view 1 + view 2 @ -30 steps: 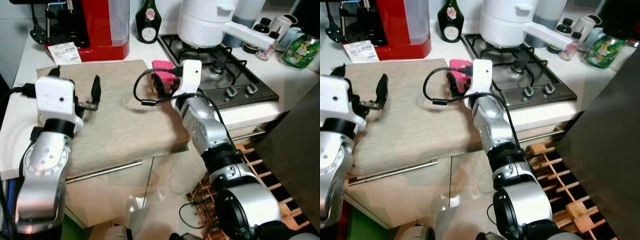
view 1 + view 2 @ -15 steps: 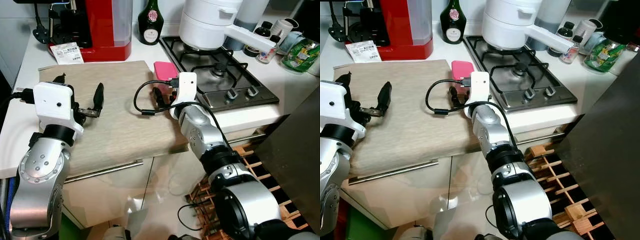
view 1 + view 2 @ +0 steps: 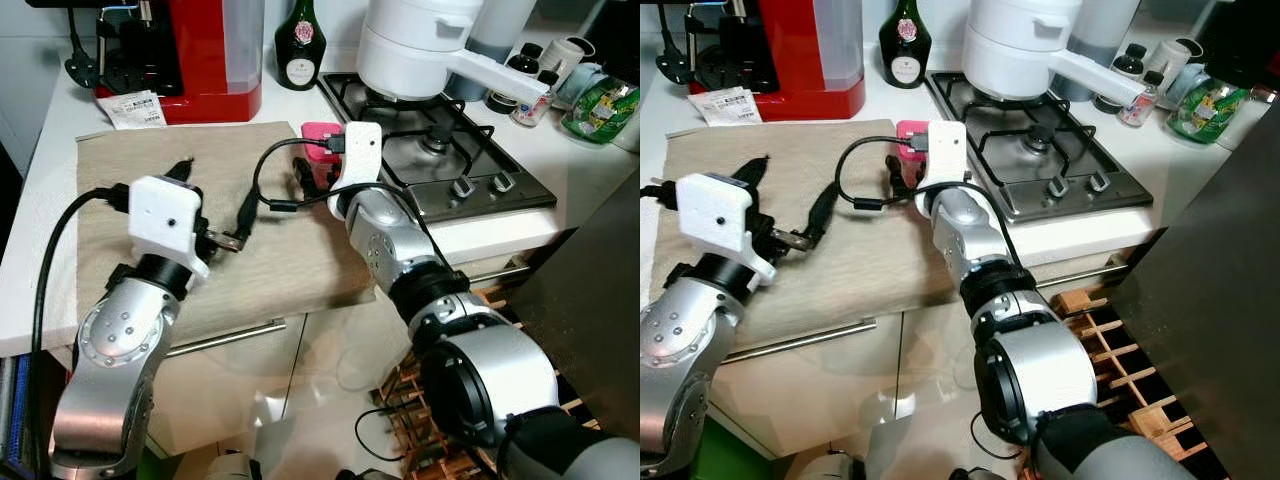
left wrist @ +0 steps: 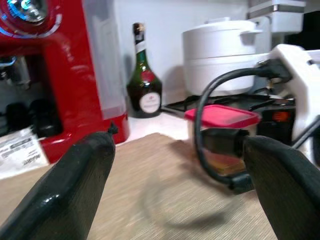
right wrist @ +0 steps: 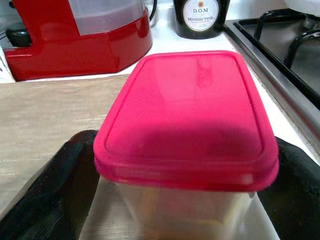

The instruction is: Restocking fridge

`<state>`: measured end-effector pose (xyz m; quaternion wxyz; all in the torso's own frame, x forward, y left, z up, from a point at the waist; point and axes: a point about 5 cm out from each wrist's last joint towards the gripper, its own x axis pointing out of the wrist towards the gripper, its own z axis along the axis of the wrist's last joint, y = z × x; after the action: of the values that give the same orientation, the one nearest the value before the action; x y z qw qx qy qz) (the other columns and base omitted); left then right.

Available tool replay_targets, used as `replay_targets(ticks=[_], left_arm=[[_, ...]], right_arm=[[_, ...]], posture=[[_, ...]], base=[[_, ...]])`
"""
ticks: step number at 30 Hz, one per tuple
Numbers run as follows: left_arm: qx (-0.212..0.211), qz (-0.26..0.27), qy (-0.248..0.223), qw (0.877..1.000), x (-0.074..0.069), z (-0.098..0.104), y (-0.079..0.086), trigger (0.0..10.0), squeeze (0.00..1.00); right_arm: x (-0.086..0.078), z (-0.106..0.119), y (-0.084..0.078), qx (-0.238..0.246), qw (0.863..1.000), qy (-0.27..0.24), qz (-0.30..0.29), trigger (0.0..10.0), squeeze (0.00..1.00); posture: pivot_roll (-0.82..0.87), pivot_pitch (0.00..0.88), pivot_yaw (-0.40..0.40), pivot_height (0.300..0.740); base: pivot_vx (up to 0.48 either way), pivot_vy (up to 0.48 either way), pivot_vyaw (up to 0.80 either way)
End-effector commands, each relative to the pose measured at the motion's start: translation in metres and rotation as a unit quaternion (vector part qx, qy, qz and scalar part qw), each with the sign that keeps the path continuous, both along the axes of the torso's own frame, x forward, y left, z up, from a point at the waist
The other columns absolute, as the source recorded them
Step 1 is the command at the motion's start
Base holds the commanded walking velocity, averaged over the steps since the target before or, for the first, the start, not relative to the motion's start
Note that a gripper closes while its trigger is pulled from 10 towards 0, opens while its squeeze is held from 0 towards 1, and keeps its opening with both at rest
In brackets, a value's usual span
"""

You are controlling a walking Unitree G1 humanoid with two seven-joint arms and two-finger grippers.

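A clear container with a pink lid (image 5: 185,115) stands on the white counter between the beige mat (image 3: 130,160) and the gas hob (image 3: 440,150). My right gripper (image 3: 312,168) reaches it from the front, open. One black finger (image 5: 50,195) lies on each side of the container's walls, very close to them. My left gripper (image 3: 212,195) hovers open over the middle of the mat with nothing between its fingers (image 4: 75,185). It points toward the container (image 4: 222,117).
At the back of the counter stand a red coffee machine (image 3: 195,50) and a dark green bottle (image 3: 299,40). A white pot (image 3: 415,45) sits on the hob. Small bottles and a green packet (image 3: 600,100) stand at the far right. A dark panel (image 3: 590,300) and a wooden rack (image 3: 495,310) lie below right.
My right gripper has moved forward until its fingers flank the pink-lidded container. My left arm has swung right, toward the middle of the mat.
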<state>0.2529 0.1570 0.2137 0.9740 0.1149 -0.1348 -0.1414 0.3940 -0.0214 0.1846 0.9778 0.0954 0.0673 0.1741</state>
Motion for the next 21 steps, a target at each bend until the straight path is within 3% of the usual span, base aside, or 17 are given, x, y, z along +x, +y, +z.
replay_targets(ticks=[1, 10, 11, 17, 21], left_arm=[[0.005, -0.008, 0.006, 1.000, 0.001, -0.003, -0.003, 10.0, 0.00], [-0.004, -0.029, 0.007, 1.000, 0.004, -0.004, -0.006, 10.0, 0.00], [-0.002, -0.042, 0.009, 0.999, 0.004, -0.004, -0.009, 10.0, 0.00], [-0.007, -0.049, 0.005, 0.999, 0.003, -0.002, -0.014, 10.0, 0.00], [-0.042, -0.024, -0.007, 0.999, 0.001, 0.003, -0.015, 10.0, 0.00]], right_arm=[[0.002, 0.000, -0.004, -0.002, 1.000, 0.003, -0.011, 10.0, 0.00], [0.003, -0.010, -0.010, 0.002, 0.999, 0.039, -0.029, 10.0, 0.00], [0.003, -0.011, -0.012, 0.003, 0.999, 0.042, -0.034, 0.0, 0.00], [0.005, -0.009, -0.017, -0.001, 0.998, 0.038, -0.040, 0.0, 0.00], [0.006, -0.004, -0.014, -0.004, 1.000, 0.022, -0.017, 0.0, 0.00]], posture=[[0.21, 0.045, -0.116, 0.740], [0.19, 0.050, -0.115, 0.740], [0.19, 0.051, -0.115, 0.740], [0.19, 0.052, -0.116, 0.740], [0.19, 0.052, -0.114, 0.740]], base=[[0.000, 0.000, 0.00], [0.000, 0.000, 0.00], [0.000, 0.000, 0.00], [0.000, 0.000, 0.00], [0.000, 0.000, 0.00]])
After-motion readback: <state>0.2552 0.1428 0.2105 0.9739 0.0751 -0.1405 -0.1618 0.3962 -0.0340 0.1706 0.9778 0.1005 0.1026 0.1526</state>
